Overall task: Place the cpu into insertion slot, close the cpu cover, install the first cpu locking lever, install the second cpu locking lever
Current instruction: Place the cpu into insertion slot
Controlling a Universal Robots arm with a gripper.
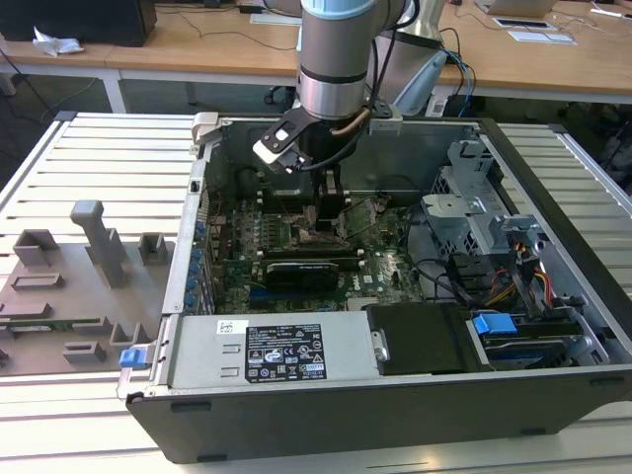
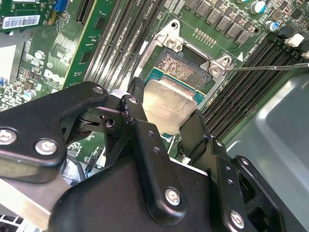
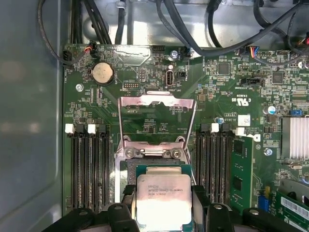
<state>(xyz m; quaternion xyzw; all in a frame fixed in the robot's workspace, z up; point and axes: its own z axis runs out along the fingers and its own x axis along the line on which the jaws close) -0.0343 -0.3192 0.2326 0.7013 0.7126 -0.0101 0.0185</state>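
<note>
Your gripper (image 2: 166, 116) is clamped on the cpu (image 3: 164, 199) and holds it just over the insertion slot (image 2: 182, 63), with the cpu cover (image 3: 157, 101) raised open at its edge. If the chip goes down tilted or shifted, it may damage the contacts. The open computer case (image 1: 395, 415) lies on a slatted metal table (image 1: 109, 148), with wooden desks (image 1: 197, 44) behind.
</note>
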